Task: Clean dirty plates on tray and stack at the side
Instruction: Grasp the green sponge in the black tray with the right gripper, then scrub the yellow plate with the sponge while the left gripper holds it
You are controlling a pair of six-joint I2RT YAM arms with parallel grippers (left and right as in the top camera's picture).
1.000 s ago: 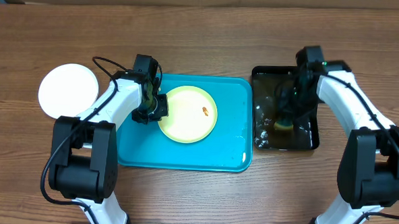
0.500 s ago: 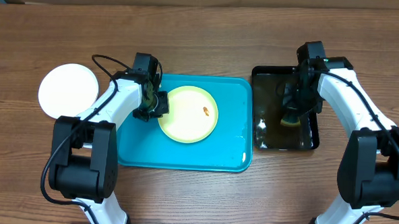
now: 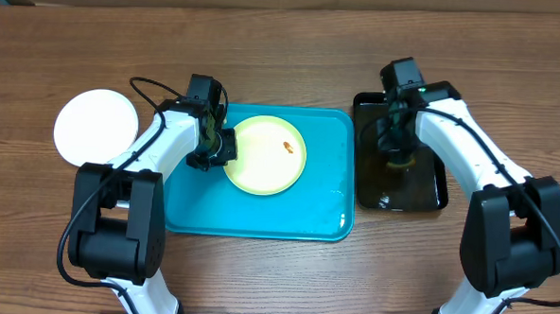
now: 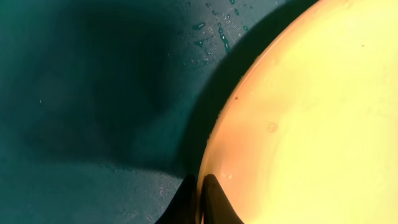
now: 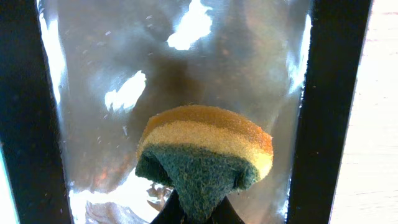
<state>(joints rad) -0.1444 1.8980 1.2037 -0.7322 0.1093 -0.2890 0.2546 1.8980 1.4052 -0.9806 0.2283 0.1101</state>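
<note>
Plate (image 3: 266,156), pale yellow-green, lies on turquoise tray (image 3: 258,218), left rim pinched by left gripper (image 3: 222,147); orange smear (image 3: 287,146) right of its centre. Right gripper (image 3: 397,155) clamps sponge (image 5: 205,155) over black tray (image 3: 430,197). Far left, white plate (image 3: 96,127) on table (image 3: 285,44).

No lettering, label, brand, number or sign can be read in any view. The turquoise tray (image 3: 258,218), the yellow-green plate (image 3: 261,161), the white plate (image 3: 96,127), the black tray (image 3: 422,194) and the sponge (image 5: 205,149) show only plain, unmarked faces.
</note>
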